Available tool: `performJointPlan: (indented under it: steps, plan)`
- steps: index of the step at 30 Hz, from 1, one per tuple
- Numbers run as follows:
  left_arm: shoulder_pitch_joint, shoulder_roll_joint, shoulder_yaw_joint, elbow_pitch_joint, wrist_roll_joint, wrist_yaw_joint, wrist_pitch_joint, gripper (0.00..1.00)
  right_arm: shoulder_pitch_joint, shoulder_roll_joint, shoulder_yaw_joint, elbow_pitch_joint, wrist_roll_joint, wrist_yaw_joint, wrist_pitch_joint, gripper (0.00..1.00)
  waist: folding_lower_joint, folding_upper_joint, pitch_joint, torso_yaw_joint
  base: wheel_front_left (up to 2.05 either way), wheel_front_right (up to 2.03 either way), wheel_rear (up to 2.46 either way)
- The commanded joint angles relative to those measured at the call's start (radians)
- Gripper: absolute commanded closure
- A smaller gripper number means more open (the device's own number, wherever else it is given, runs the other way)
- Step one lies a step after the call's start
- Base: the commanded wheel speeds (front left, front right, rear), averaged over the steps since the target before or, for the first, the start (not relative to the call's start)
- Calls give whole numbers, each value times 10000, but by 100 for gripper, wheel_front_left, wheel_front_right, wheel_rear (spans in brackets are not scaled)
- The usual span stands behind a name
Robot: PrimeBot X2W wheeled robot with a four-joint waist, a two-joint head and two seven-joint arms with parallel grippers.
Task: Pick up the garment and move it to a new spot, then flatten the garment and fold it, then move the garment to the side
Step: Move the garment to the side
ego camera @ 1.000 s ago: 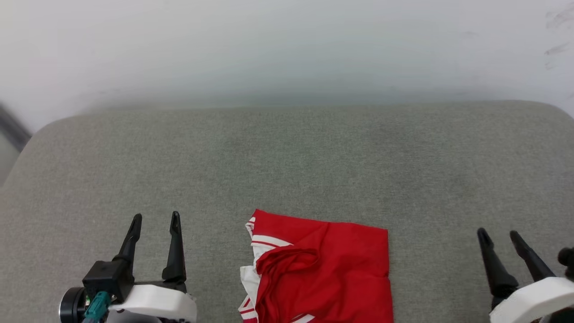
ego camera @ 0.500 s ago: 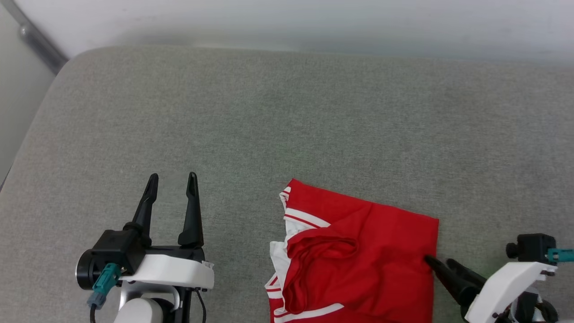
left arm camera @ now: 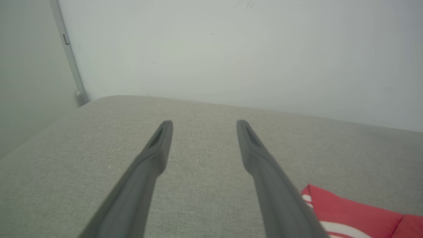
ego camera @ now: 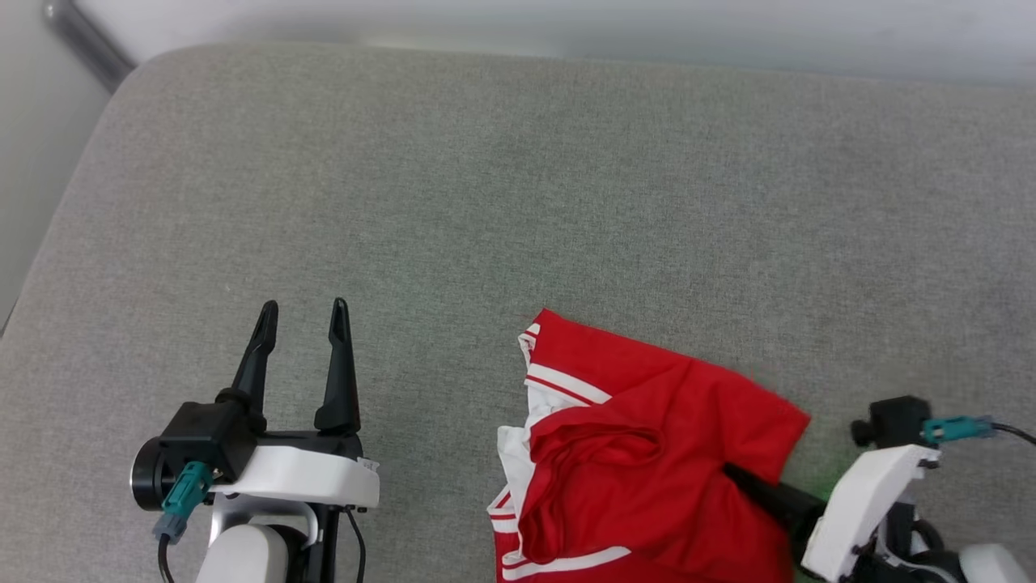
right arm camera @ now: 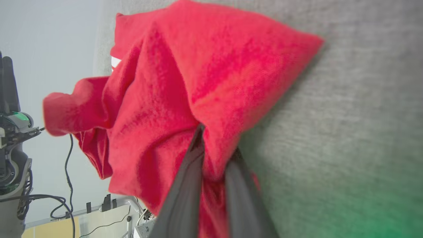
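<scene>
The garment point(ego camera: 647, 453) is a red shirt with white, red-striped trim, lying bunched on the grey cushion at the lower middle. My right gripper point(ego camera: 732, 471) reaches into its right edge from the lower right. In the right wrist view the two fingers point(right arm camera: 185, 185) are pinched together on a fold of the garment point(right arm camera: 185, 82), and that edge is pulled up off the cushion. My left gripper point(ego camera: 303, 306) stands open over bare cushion, well to the left of the shirt. The left wrist view shows the left gripper point(left arm camera: 204, 122) spread wide, with a corner of the garment point(left arm camera: 347, 211) at the lower right.
The grey fabric cushion point(ego camera: 518, 202) stretches far ahead, with rounded edges at the left and back. A pale wall stands behind it, and a metal bar point(ego camera: 85, 36) runs down at the upper left. Cables point(right arm camera: 67, 155) hang beyond the cushion's edge in the right wrist view.
The camera has tilted down and shifted. My right gripper has swung in to the garment's right edge and closed on it, bunching the cloth. The left gripper stays open.
</scene>
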Motion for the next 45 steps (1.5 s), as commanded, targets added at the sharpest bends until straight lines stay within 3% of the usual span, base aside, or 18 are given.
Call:
performJointPlan:
  steps: [1,8,20,25,30,36,45]
  plan:
    - [-19,-39,126,130,88,-81,-23,0,186,90,460,277,-47,-44,18,100,0,0,-193,-44,0,0,0]
    - [273,42,395,201,352,-219,-23,0,-221,-285,747,54,-445,-35,-611,100,0,0,-822,-398,0,0,0]
    - [853,162,671,-374,562,-281,-23,0,-1225,-1816,1407,1127,-1962,-38,-516,100,0,0,-1525,-3128,0,0,0]
    - [767,178,595,-661,644,-311,-22,0,-2184,-2476,1761,1118,-2309,-36,-381,100,0,0,-1260,-4606,0,0,0]
    - [127,453,376,-1003,870,-490,98,0,-3504,-2789,1928,1407,-2593,-36,-714,100,0,0,-337,-5598,0,0,0]
    - [-1157,912,-67,-1679,1234,-791,602,0,-4978,-3232,1500,1951,-3103,-38,-1383,100,0,0,1385,-5829,0,0,0]
    - [-2607,1424,-532,-2452,1511,-1051,1010,0,-6511,-4049,314,3054,-4227,-38,-2170,100,0,0,3458,-5332,0,0,0]
